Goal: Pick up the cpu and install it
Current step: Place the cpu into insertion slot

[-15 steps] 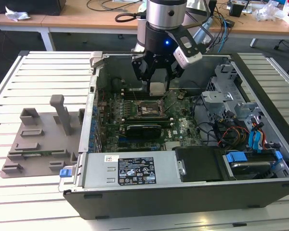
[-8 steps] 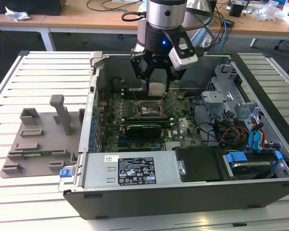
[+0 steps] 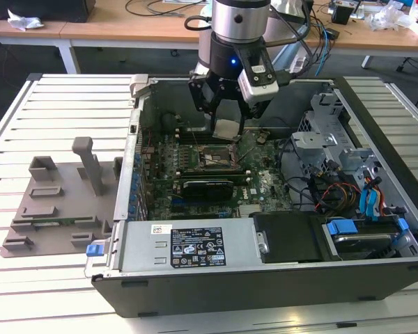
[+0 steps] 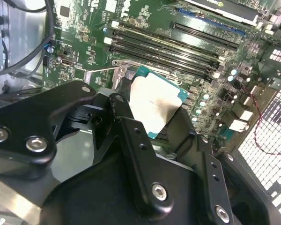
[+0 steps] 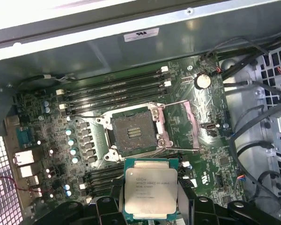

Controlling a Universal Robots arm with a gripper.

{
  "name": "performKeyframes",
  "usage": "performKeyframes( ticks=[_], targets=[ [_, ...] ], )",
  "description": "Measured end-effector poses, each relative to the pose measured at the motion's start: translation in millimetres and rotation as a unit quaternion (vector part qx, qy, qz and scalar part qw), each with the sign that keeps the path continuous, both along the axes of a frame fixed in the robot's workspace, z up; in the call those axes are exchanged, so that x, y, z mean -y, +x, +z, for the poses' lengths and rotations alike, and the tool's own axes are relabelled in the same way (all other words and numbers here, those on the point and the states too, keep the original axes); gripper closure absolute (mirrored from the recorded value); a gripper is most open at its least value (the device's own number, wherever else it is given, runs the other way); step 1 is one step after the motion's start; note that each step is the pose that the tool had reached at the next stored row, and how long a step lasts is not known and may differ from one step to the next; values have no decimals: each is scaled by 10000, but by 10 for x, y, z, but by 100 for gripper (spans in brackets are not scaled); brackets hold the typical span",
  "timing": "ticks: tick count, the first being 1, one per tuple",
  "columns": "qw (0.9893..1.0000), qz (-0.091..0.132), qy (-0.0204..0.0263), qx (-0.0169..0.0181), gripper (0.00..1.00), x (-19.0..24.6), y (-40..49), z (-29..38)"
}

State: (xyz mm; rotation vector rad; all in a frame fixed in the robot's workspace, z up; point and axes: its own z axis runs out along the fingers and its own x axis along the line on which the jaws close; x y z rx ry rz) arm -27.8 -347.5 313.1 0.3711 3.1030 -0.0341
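Gripper on your arm is pinching the cpu btwn its 2 black fingers, w/ the jaws pressing on 2 opposite edges of the chip.

In the exterior view you're looking at the arm reaching down into an open pc case that's lying on its side on a white slatted table. The cpu is hanging in the air, tilted, above the green motherboard. It's near the black-framed socket but not touching it. It's well apart from the grey tray, which is sitting outside the case at the exterior view's left.

In the first wrist view the cpu is showing its silvery-white metal top w/ a thin green edge. The socket is lying open w/ its pin field exposed. Its metal load plate is standing flipped open beside it. Rows of memory slots are running along the socket's side facing away from the chip.

In the second wrist view the cpu is sitting clamped btwn the fingertips, w/ a faint dull smear on its top.
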Motion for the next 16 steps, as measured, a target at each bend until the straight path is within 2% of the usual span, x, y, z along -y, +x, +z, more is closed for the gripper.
performKeyframes(
  ticks=[4, 16],
  targets=[
    [9998, -187, -2, 0, 45, 0, 0, -3],
    [9993, -361, -8, 0, 45, 0, 0, -17]
  ],
)
